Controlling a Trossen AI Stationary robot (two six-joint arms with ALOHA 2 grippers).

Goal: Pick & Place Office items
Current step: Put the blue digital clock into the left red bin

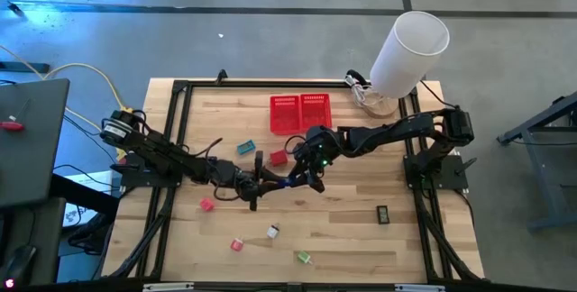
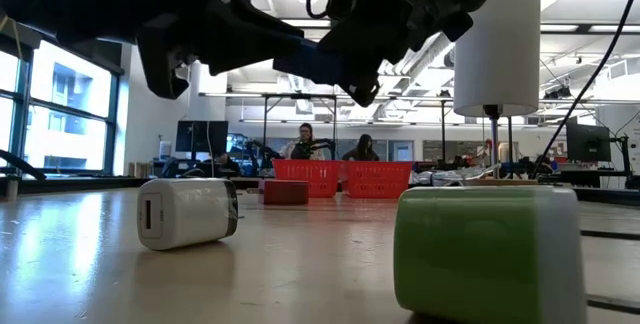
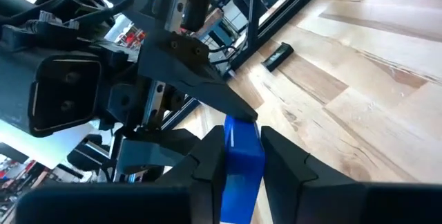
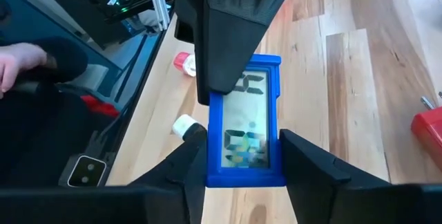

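Green item (image 2: 487, 249) lies nearest the low camera. Both grippers meet mid-table: right gripper (image 4: 242, 156) and left gripper (image 3: 242, 156) each grasping the blue device (image 4: 246, 127) between them.

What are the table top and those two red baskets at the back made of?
The table looks like pale wood with a smooth finish: plank seams and grain show. The red baskets look like moulded plastic mesh, going by their even colour and gridded walls, though coated wire can't be ruled out.
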